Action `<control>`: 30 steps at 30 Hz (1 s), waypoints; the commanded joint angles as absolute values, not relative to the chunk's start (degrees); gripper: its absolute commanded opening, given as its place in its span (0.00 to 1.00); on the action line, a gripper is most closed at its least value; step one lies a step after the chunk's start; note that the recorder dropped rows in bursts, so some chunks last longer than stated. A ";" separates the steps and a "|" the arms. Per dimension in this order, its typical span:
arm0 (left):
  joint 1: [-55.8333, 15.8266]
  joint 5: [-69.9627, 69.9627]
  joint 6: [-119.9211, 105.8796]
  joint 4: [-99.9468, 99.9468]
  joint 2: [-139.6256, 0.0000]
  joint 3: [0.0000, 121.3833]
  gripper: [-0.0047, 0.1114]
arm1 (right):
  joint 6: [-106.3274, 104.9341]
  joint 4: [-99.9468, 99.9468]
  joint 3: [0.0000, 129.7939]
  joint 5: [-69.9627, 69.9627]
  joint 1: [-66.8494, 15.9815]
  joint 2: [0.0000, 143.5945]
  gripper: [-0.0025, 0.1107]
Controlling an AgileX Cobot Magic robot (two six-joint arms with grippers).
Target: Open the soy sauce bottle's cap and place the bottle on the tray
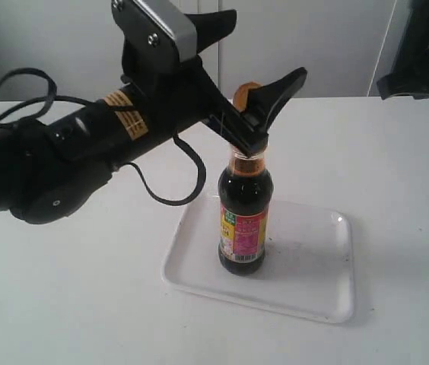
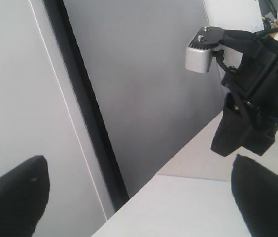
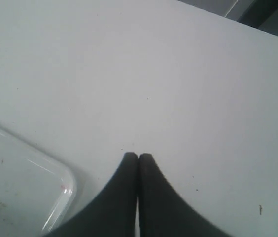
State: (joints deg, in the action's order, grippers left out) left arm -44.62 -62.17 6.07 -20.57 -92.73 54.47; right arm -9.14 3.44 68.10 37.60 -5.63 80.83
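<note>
The soy sauce bottle (image 1: 243,205) stands upright on the white tray (image 1: 309,266), left of its middle. Part of the golden-orange cap (image 1: 245,93) shows above the neck, and a black finger covers the spout, so I cannot tell whether the cap is flipped up. My left gripper (image 1: 268,46) is open just above the bottle, its lower finger (image 1: 271,106) right at the neck and cap. In the left wrist view the left gripper (image 2: 136,160) is spread wide with nothing between its fingers. My right gripper (image 3: 138,155) is shut and empty over the bare table, beside a tray (image 3: 25,187) corner.
The left arm (image 1: 62,160) and its looping black cable (image 1: 176,194) stretch in from the left above the white table (image 1: 397,167). The right arm (image 1: 420,46) hangs at the top right. The left wrist view shows the right arm's gripper housing (image 2: 257,89), a grey wall and a dark vertical strip (image 2: 87,113).
</note>
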 commanded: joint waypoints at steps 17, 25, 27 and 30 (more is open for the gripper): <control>-44.64 -22.46 -4.53 -17.34 -74.45 54.82 0.04 | -8.94 1.02 67.89 37.09 -5.17 78.67 0.02; -38.52 -16.38 -4.70 -8.03 -73.33 54.82 0.04 | -8.94 0.00 67.89 38.35 -5.17 77.11 0.02; -35.54 -14.89 -4.50 -6.54 -73.33 54.82 0.04 | -8.94 0.00 67.89 38.46 -5.17 77.21 0.02; -32.16 -12.55 -3.97 -6.54 -73.33 54.82 0.04 | -8.94 0.00 67.89 38.70 -5.17 77.21 0.02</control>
State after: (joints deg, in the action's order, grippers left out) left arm -34.64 -14.91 -4.75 -7.90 -74.04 54.47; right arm -9.14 0.00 68.10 38.67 -5.63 77.42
